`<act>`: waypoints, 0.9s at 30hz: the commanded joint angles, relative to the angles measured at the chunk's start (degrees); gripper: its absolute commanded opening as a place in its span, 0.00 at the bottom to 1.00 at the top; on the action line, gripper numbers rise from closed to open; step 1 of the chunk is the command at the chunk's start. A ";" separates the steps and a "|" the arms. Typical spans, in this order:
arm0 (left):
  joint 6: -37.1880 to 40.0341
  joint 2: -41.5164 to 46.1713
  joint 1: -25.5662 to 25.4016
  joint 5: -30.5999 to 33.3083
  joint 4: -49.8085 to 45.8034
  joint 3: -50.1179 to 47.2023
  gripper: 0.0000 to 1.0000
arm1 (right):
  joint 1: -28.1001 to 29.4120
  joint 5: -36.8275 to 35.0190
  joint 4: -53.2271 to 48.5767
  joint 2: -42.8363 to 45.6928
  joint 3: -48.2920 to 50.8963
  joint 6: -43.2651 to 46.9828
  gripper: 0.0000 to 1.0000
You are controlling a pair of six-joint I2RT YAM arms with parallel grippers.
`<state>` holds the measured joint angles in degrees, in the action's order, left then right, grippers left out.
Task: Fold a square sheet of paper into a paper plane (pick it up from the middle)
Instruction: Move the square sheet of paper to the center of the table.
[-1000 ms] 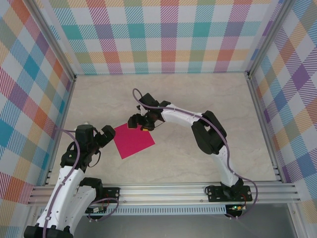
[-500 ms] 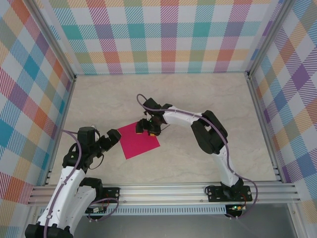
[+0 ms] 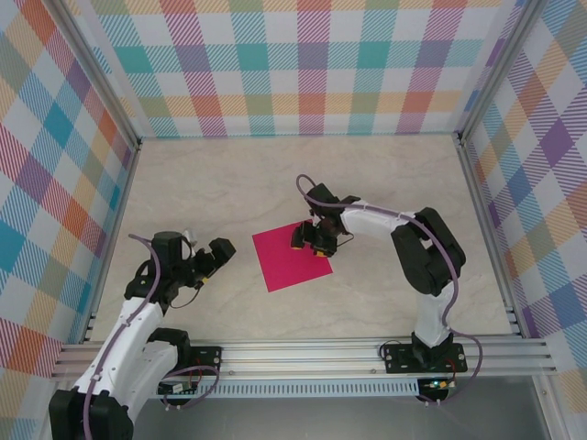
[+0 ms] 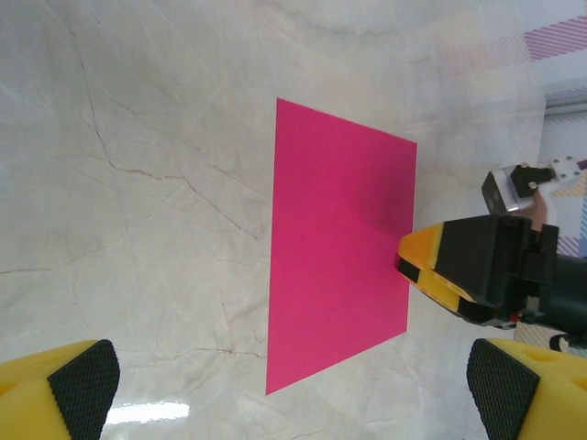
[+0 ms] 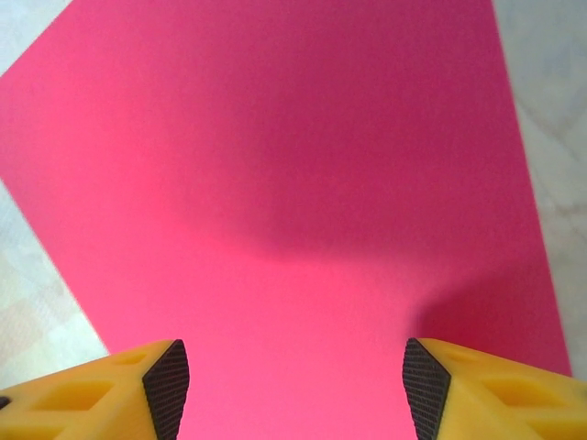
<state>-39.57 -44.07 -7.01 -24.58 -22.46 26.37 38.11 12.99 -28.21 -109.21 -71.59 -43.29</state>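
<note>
well, the right claw (image 3: 310, 243) sits low over the square sheet of paper (image 3: 292, 259), at the sheet's edge nearest that arm. the magenta sheet spreads out beneath the claw and ahead of it. on its own wrist camera the two yellow fingers are spread wide, their black ribbed pads (image 5: 167, 385) far apart with nothing pinched between them. pink paper runs across the whole gap and on past both tips. a soft shadow darkens the paper just ahead of the claw. i cannot tell whether the tips actually press on it.

the sheet lies flat and uncreased on the pale marbled tabletop (image 3: 385, 183).

the left claw (image 3: 215, 257) is released too. its pads (image 4: 84, 380) stand wide apart, and the sheet lies out ahead of it, well apart, with a stretch of tabletop between. from that claw's camera, the other claw's yellow fingertip (image 4: 424, 261) meets the far edge of the sheet.
</note>
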 commanded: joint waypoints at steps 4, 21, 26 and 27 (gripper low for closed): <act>1.00 -0.76 -1.36 1.88 -0.86 1.37 1.00 | 3.24 5.68 2.20 3.36 -0.48 0.76 0.63; 2.73 0.37 -1.36 7.30 -6.59 3.56 1.00 | 9.86 2.86 8.52 -6.50 -3.00 -10.98 0.64; 2.94 0.40 -1.46 5.69 -6.19 3.07 1.00 | 10.82 -3.75 11.01 -7.13 -2.39 -20.62 0.62; 3.01 0.39 -1.35 5.55 -6.13 2.90 1.00 | 11.00 -5.17 11.07 -7.24 -2.60 -22.50 0.62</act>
<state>-37.76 -44.40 -7.75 -17.50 -28.38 28.14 48.45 14.94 -19.79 -114.08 -73.73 -57.98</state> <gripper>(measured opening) 0.999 0.624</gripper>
